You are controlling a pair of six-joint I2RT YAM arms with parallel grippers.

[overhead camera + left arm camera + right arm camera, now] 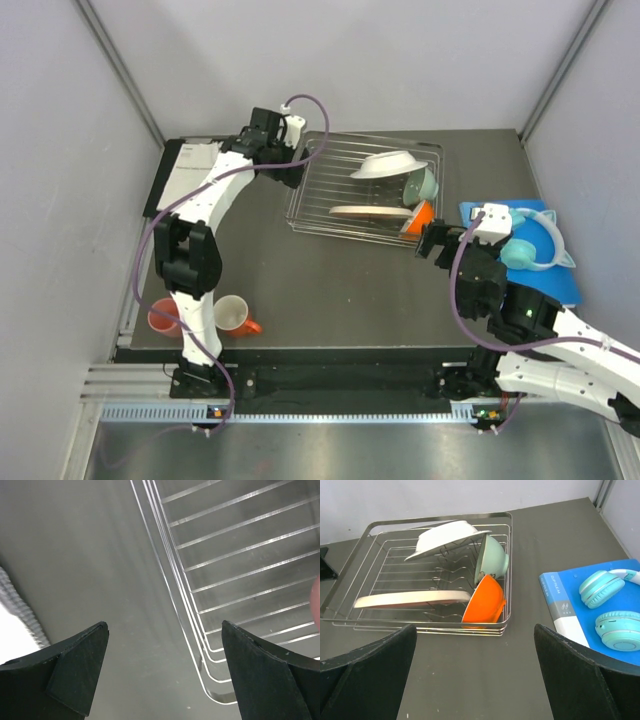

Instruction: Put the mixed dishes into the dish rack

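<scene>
We see the left gripper splayed wide and empty over a corner of the silver wire dish rack at its left end, the right gripper equally wide below the tipped orange bowl.

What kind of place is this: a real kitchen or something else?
Probably a robot test cell, not a kitchen: plain grey walls enclose a dark table, the dish rack sits there with no sink, and teal headphones lie beside it.

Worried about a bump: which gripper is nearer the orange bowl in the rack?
Right. The right gripper sits open just outside the rack by the orange bowl; the left gripper is open across the rack, at its left edge.
</scene>
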